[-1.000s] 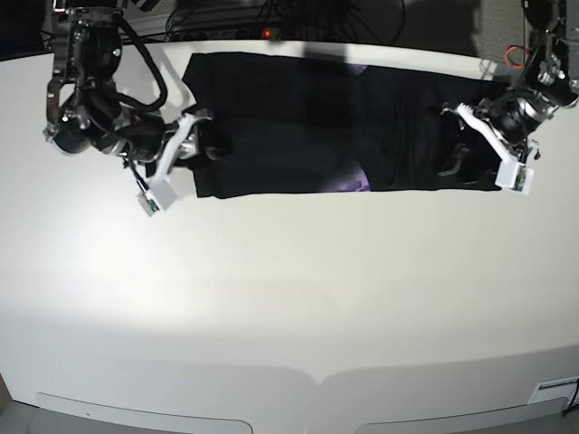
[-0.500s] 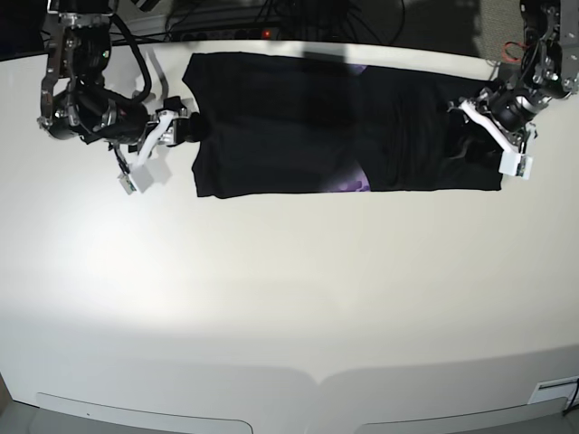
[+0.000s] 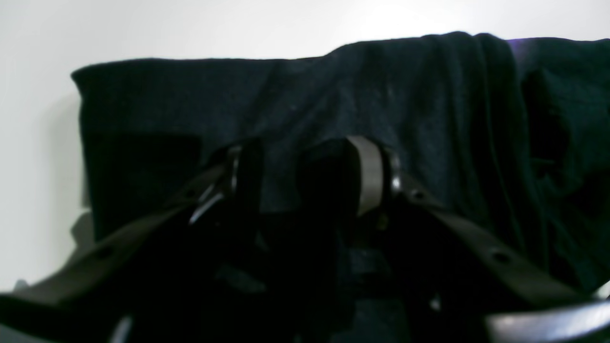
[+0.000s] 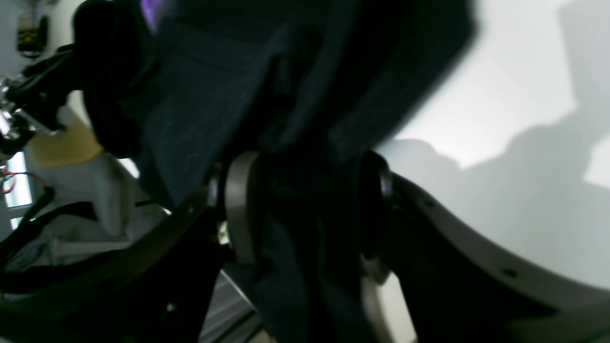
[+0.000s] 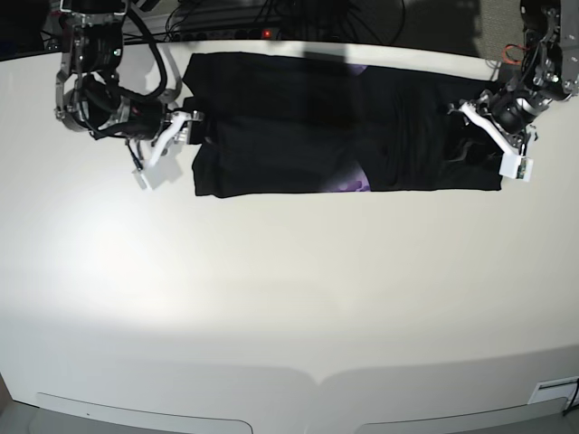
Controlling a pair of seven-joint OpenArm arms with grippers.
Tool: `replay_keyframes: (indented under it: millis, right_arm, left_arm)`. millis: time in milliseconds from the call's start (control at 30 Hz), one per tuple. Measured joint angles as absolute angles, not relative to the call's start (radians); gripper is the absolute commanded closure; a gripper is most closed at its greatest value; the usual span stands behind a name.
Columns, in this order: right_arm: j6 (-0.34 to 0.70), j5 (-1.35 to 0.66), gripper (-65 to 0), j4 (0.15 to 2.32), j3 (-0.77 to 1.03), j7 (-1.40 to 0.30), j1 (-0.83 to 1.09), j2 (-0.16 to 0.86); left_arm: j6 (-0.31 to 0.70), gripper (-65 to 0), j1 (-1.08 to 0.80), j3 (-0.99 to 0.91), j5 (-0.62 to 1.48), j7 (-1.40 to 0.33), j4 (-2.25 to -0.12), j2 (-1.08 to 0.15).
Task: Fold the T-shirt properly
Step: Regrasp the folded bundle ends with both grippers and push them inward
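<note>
The right pincer [image 5: 192, 129] has shifted rightward, part open around the T-shirt's edge; the left pincer [image 5: 472, 136] is part open over its other end.

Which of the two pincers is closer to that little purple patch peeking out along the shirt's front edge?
The left pincer, at the T-shirt's end nearer the purple patch. The right pincer is part open at the farther end.

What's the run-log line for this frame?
stage: side fold | shirt: long band, table | left gripper: part open over shirt's end | right gripper: part open at the other end
</note>
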State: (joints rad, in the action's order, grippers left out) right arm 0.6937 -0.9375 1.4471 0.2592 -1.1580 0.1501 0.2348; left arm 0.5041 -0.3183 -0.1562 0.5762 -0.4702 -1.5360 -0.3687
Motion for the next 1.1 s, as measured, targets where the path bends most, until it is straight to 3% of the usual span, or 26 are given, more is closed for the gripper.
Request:
replay_keyframes:
  millis: [233,300,400,600,867,1100]
  right_arm:
    - [0.694,-0.892,-28.7,1.447,0.167,-1.087,0.150,0.202]
    - [0.697,-0.844,-19.3,1.447,0.138,-1.047,0.150,0.202]
    - [0.696,-0.788,0.0,1.446,0.123,-1.005,0.150,0.202]
    - [0.701,-0.728,0.0,1.453,0.163,-0.920,0.152,0.214]
    - [0.693,-0.690,0.0,1.542,0.303,-0.986,0.155,0.303]
    - [0.690,-0.919,0.0,1.691,0.257,-1.120,0.155,0.266]
  left_arm:
    - [0.504,-26.6,-0.318,-0.156,0.576,-0.470,-1.536,-0.369]
    - [0.504,-26.5,-0.318,-0.156,0.576,-0.471,-1.536,-0.369]
    - [0.504,-25.9,-0.318,-0.156,0.576,-0.473,-1.536,-0.369]
    - [0.505,-25.0,-0.319,-0.156,0.576,-0.474,-1.536,-0.369]
    - [0.505,-24.9,-0.319,-0.156,0.576,-0.474,-1.536,-0.368]
    - [0.534,-24.9,-0.315,-0.158,0.431,-0.293,-1.415,-0.294]
